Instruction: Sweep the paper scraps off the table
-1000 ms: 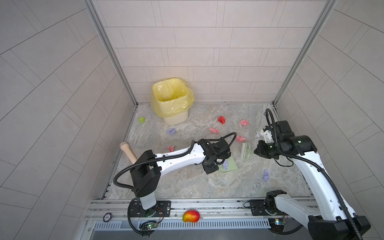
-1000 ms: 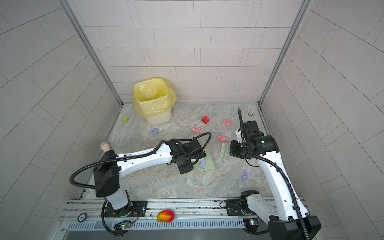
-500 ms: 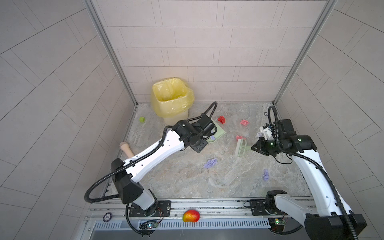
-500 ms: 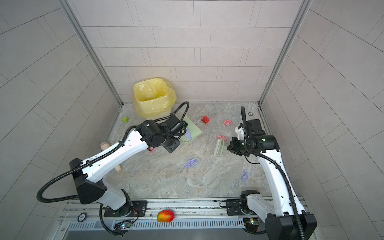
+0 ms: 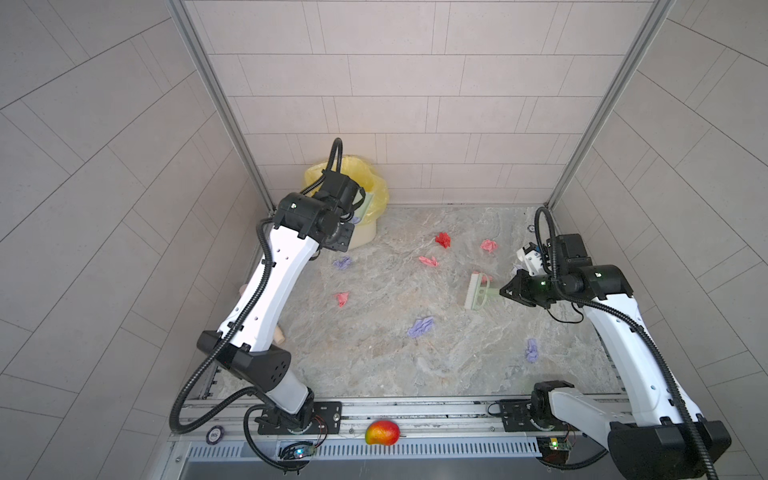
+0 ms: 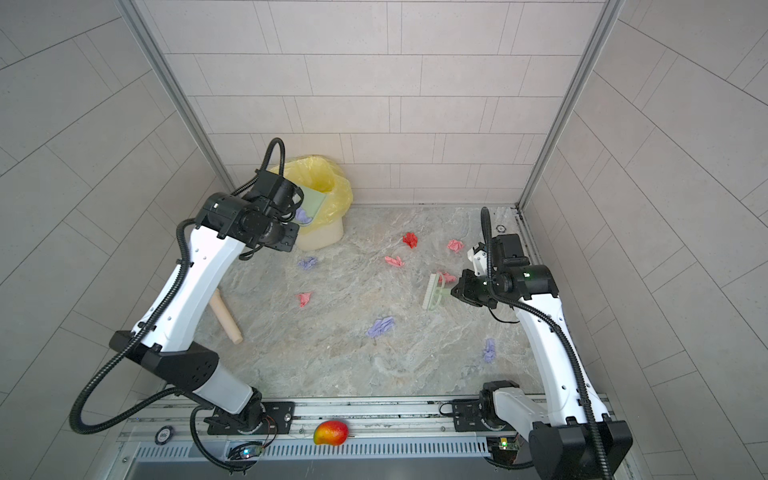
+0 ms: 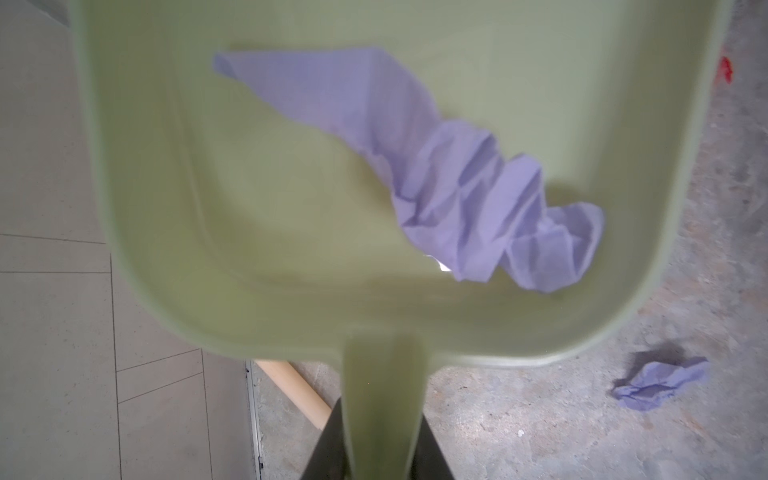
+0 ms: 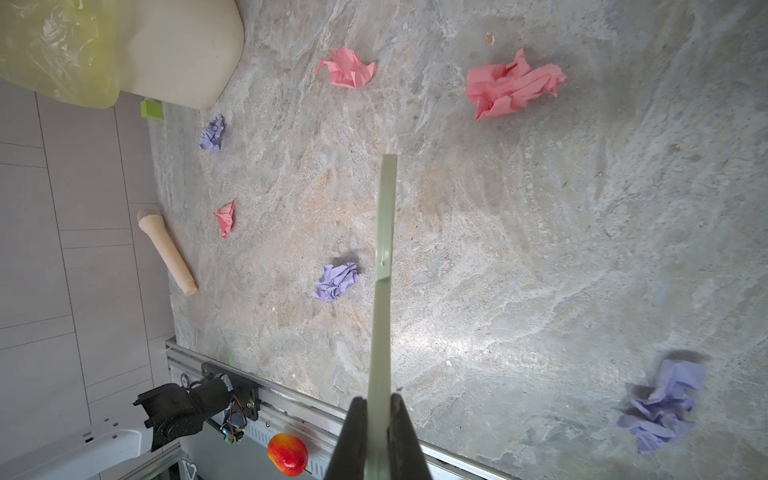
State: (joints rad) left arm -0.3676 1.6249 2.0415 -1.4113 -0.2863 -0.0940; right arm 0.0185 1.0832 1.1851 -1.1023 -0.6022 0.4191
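Several pink, red and purple paper scraps lie over the marble table, among them a purple one mid-table and a red one further back. My left gripper is shut on the handle of a pale green dustpan, which hangs tilted over the yellow-lined bin. One purple scrap lies in the pan. At the right side my right gripper is shut on the handle of a green brush, whose head is held above the table near a pink scrap.
A wooden cylinder lies along the left table edge. A lime-green cube sits by the bin's base. A mango rests on the front rail. Tiled walls close in the left, back and right sides.
My left arm has lifted the dustpan from mid-table to over the bin at the back left. A purple scrap stayed behind mid-table. The brush has shifted slightly left.
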